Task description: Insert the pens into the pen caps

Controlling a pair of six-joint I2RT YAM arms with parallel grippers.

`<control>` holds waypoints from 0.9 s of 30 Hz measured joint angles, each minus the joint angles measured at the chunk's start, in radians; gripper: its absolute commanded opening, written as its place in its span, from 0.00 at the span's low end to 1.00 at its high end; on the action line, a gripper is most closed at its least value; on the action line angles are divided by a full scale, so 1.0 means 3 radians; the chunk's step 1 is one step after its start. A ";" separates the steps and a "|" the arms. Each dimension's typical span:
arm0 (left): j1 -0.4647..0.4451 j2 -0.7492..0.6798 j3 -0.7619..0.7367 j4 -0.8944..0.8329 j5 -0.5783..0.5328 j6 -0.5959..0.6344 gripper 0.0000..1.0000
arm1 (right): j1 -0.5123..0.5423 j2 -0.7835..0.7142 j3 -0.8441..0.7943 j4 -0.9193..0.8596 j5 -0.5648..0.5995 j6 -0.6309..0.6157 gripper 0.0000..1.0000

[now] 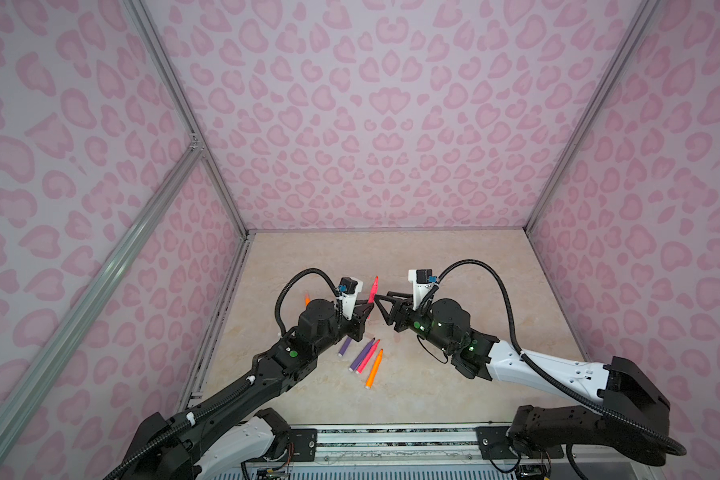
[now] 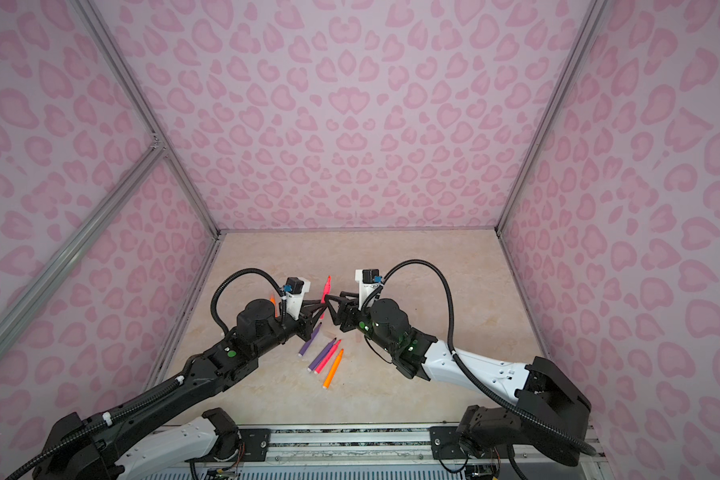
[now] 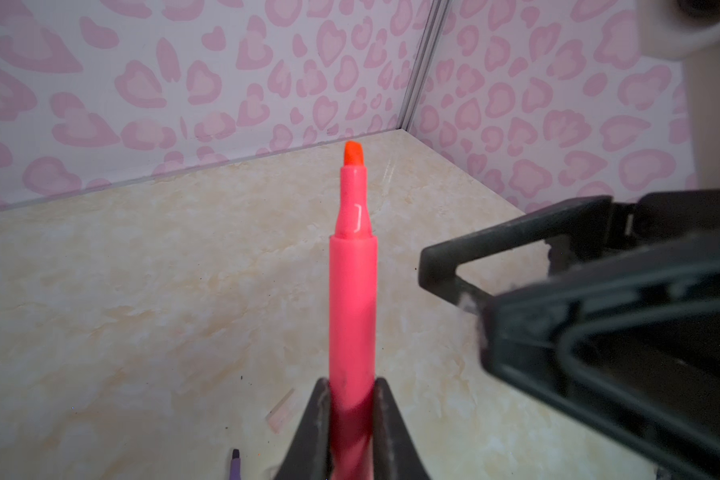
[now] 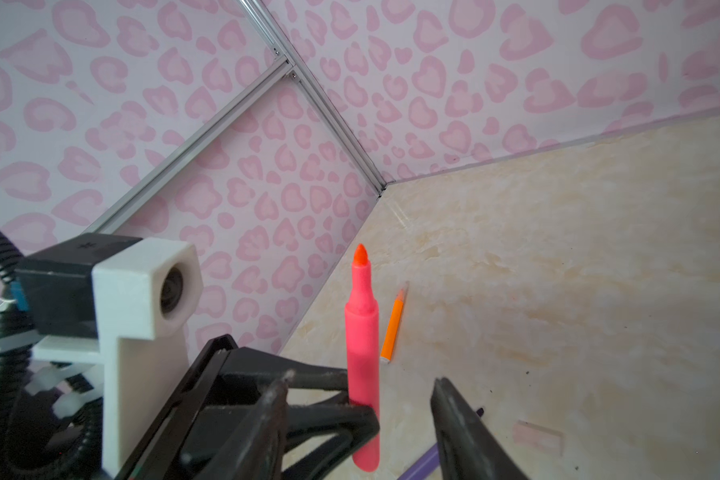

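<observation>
held item: pink marker pen with orange-red pointed tip [image 3: 352,291], upright, tip up, above the beige marbled counter [image 1: 454,270]; seen in both top views.
left claw [image 3: 352,386]: closed on the pink marker pen's lower barrel, a black finger on either side.
right claw [image 4: 358,384]: jaws apart, gripping nothing; the pink marker pen stands just ahead of its fingertips, in line with the gap, with a sliver of space showing in the left wrist view.
on the counter, nearer the arms' bases: two purple pens, second pink pen [image 1: 368,356] and orange pen [image 1: 374,368], close together, roughly parallel.
far orange pen [image 4: 393,328]: flat, beyond the left claw.
small translucent plastic cap [image 4: 537,436]: flat on the counter, loose.
</observation>
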 measured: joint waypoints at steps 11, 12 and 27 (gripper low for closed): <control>-0.0020 0.0128 0.0050 0.0001 0.0116 0.0023 0.03 | 0.0008 0.0123 0.0193 -0.0224 0.0019 -0.0065 0.48; -0.0020 0.0137 0.0055 0.0000 0.0128 0.0024 0.03 | 0.0008 0.0109 0.0193 -0.0230 0.0032 -0.0076 0.47; -0.0153 0.0225 0.0142 -0.0008 0.0220 0.0158 0.03 | -0.0062 0.0057 0.0127 -0.0223 0.0186 -0.0134 0.38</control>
